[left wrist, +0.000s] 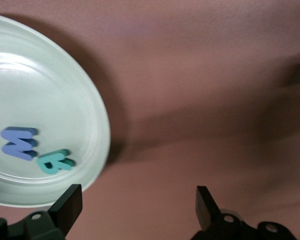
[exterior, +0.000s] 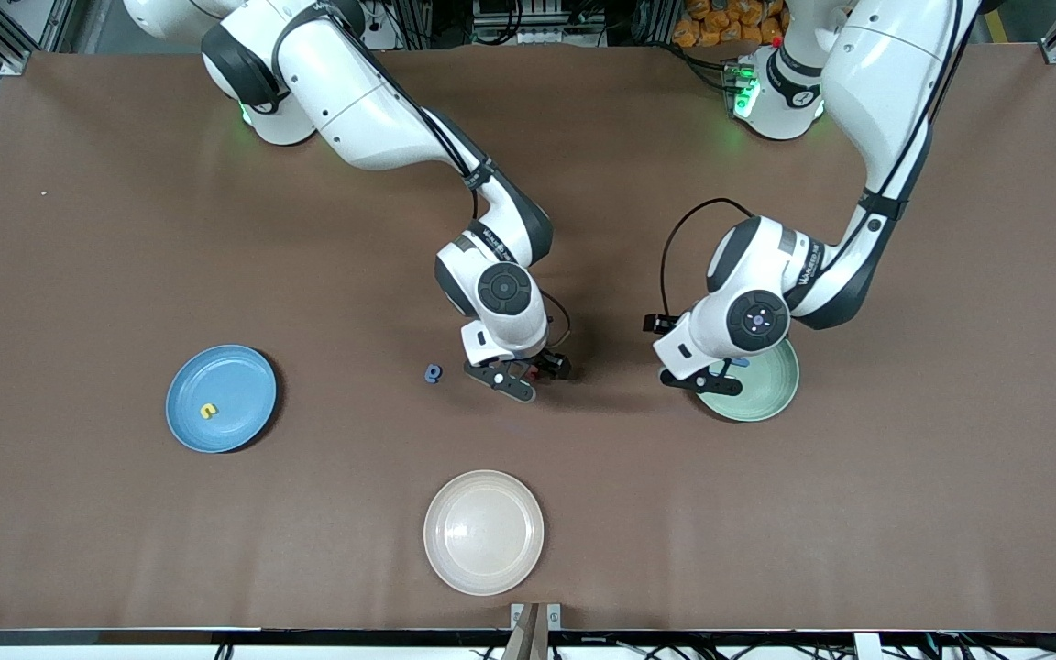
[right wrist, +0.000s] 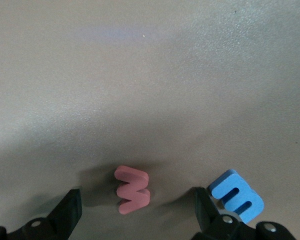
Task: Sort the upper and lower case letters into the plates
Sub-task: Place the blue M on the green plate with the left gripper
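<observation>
My right gripper (exterior: 521, 374) is open and low over the table's middle. In the right wrist view its fingers (right wrist: 70, 212) straddle a red foam letter (right wrist: 132, 190) lying on the table, and the gripper (right wrist: 137, 212) touches nothing. A blue letter (right wrist: 236, 196) lies just outside one finger. My left gripper (exterior: 695, 379) is open and empty over the table at the edge of the mint green plate (exterior: 766, 390). That plate (left wrist: 50, 95) holds a blue letter (left wrist: 20, 143) and a teal letter (left wrist: 55, 161). The sky blue plate (exterior: 221, 371) holds a yellow letter (exterior: 208, 412).
A cream-white plate (exterior: 484, 532) lies near the table edge closest to the front camera. A small blue letter (exterior: 434, 373) lies on the brown table (exterior: 125, 229) beside my right gripper, toward the right arm's end.
</observation>
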